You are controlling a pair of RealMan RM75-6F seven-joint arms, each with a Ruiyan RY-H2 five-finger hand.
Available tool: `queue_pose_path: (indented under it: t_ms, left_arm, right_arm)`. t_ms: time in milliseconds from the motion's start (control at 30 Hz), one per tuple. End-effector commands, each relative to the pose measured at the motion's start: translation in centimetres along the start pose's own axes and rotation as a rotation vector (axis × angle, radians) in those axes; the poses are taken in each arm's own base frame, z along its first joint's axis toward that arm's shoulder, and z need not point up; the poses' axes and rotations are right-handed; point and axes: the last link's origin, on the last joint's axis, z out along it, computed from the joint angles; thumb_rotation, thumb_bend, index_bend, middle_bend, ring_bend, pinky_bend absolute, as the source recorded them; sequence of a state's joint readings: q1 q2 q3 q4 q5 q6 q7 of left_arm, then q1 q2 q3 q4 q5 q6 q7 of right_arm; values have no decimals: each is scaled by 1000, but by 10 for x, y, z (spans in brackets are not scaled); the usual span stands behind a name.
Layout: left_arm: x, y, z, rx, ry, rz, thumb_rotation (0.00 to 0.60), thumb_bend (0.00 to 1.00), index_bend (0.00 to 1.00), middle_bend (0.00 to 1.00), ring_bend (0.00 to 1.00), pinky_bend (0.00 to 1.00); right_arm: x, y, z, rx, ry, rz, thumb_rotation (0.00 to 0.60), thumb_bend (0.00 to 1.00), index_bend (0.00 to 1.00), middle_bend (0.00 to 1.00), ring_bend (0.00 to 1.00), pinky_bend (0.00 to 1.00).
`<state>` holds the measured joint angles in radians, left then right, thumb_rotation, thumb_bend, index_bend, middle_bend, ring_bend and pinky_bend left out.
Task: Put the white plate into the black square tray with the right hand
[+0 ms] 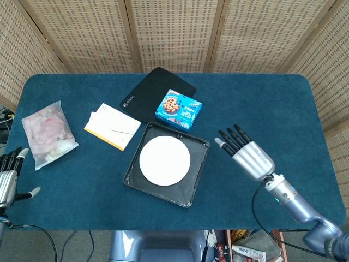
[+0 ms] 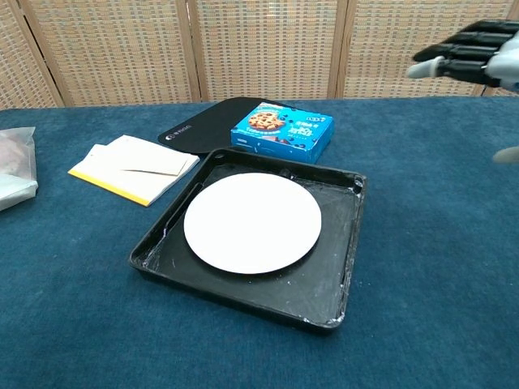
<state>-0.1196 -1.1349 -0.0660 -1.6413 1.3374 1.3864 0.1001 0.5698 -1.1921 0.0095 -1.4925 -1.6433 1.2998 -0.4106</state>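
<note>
The white plate lies flat inside the black square tray, near the middle of the blue table. My right hand hovers to the right of the tray, well apart from it, fingers spread and holding nothing. Only its fingertips show at the top right edge of the chest view. My left hand stays at the far left edge of the head view, off the table, fingers apart and empty.
A blue cookie box sits just behind the tray on a black mat. A yellow-edged notepad lies left of the tray, and a plastic bag further left. Wicker screens stand behind the table.
</note>
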Motion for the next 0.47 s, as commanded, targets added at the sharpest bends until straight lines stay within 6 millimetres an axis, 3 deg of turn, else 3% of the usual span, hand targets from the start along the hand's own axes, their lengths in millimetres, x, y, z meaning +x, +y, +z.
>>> queue_pose_path:
  t_ms: [33, 467]
  left_arm:
    - [1, 1, -5, -16, 7, -6, 600, 0, 0, 0, 0, 0]
    - [7, 6, -18, -69, 47, -21, 600, 0, 0, 0, 0, 0]
  right_arm:
    - [-10, 21, -40, -181, -36, 117, 600, 0, 0, 0, 0, 0]
    - [-20, 18, -114, -436, -5, 318, 600, 0, 0, 0, 0, 0]
